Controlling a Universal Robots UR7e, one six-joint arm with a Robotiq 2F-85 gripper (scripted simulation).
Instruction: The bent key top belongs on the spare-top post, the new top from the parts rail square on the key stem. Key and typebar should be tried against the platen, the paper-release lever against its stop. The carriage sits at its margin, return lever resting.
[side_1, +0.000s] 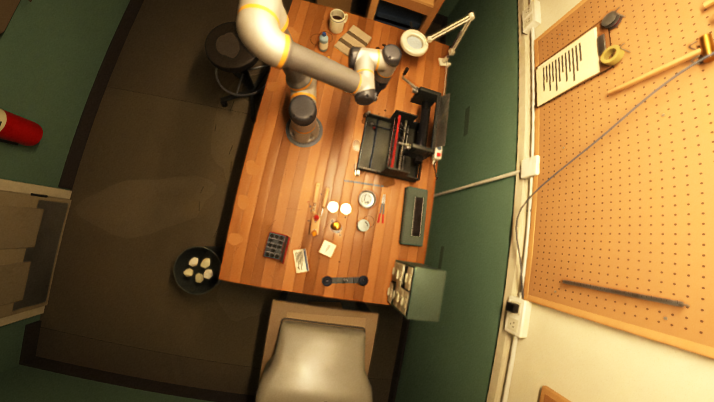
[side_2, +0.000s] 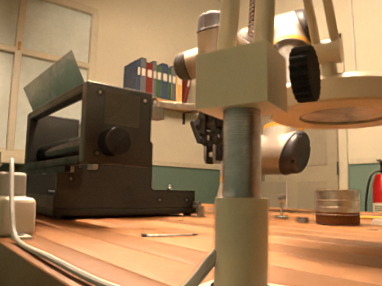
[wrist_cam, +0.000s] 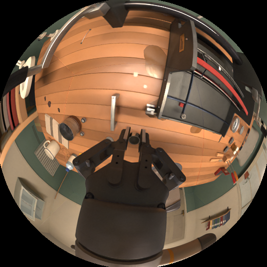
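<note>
My gripper (wrist_cam: 134, 136) hangs in the air above the bench, left of the typewriter (side_1: 402, 137), between it and the back end of the bench. A small round key top (wrist_cam: 134, 139) sits gripped between its fingers, seen end-on as a grey ring. From the second side camera the gripper (side_2: 212, 155) hangs well above the wood, beyond the typewriter (side_2: 95, 150). A short metal rail (wrist_cam: 113, 112) lies on the bench below the fingers. The key stem (wrist_cam: 183, 116) stands bare in the typewriter's open front tray. The carriage and levers are mostly hidden.
The magnifier lamp's post (side_2: 240, 200) and ring (side_1: 414, 42) stand close by at the bench's back corner. A mug (side_1: 338, 21), a small bottle (side_1: 324, 41), a jar (side_2: 337, 206) and a folded cloth (side_1: 353, 39) lie near the gripper. Small tools and dishes lie farther along the bench.
</note>
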